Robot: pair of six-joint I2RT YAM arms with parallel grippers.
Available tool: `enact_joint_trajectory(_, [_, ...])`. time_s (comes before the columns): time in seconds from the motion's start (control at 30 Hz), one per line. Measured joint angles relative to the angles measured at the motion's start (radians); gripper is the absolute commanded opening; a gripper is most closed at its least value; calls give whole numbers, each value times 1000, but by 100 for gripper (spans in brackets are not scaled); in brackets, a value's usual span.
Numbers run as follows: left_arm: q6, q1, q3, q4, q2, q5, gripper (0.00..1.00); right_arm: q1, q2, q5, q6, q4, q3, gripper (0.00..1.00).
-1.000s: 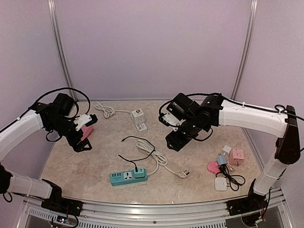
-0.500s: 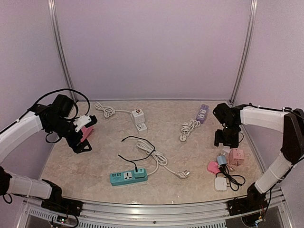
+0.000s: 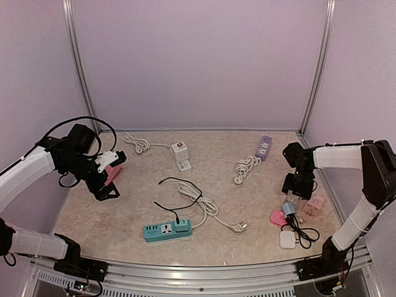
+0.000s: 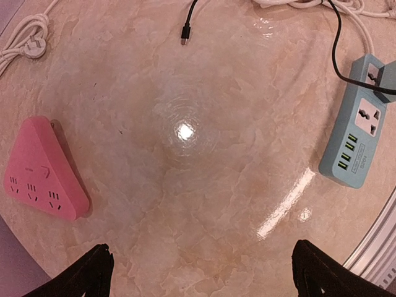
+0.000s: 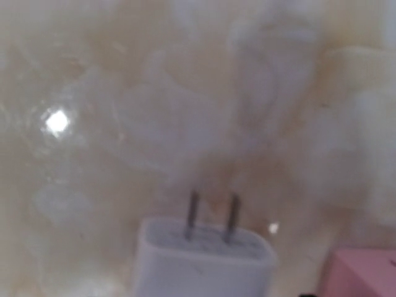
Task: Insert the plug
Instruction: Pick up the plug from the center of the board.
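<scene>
A white two-prong plug (image 5: pixel 204 257) fills the bottom centre of the blurred right wrist view, prongs pointing away, just over the table. A pink cube adapter (image 5: pixel 362 272) lies right beside it. In the top view my right gripper (image 3: pixel 296 187) is low over the plug cluster at the right and hides that white plug. Its fingers are partly open; I cannot tell whether they are moving. My left gripper (image 4: pixel 210 272) is open and empty above the table, beside a pink triangular power strip (image 4: pixel 40 170); it also shows in the top view (image 3: pixel 108 189).
A teal power strip (image 3: pixel 167 230) with a black-corded plug in it lies front centre. A white corded plug (image 3: pixel 238 227), a white strip (image 3: pixel 181 158) and a purple strip (image 3: pixel 264 147) lie around. A pink cube (image 3: pixel 314 205), blue plug (image 3: pixel 289 208) and white square (image 3: pixel 288 239) sit right.
My right arm swung from the table's centre to the right side and came down over the plug cluster. The pink cube shifted slightly right. The left arm has not moved.
</scene>
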Motion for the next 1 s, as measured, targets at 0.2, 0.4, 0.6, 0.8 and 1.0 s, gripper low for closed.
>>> enact_joint_trajectory(0.2, [0, 0, 0, 0, 0, 0, 99, -1, 60, -64, 1, 72, -10, 26])
enact_joint_trajectory(0.4, [1, 0, 0, -1, 0, 0, 99, 0, 48, -126, -39, 112, -14, 0])
enact_joint_trajectory(0.6, [11, 4, 33, -30, 0, 1, 99, 88, 26, -41, -195, 87, 124, 0])
enact_joint_trajectory(0.8, [23, 20, 258, -113, 21, 29, 99, 451, -72, 171, -546, 334, 338, 0])
enact_joint_trajectory(1.0, [-14, 6, 594, -182, 89, 127, 99, 697, -31, 203, -871, 598, 467, 0])
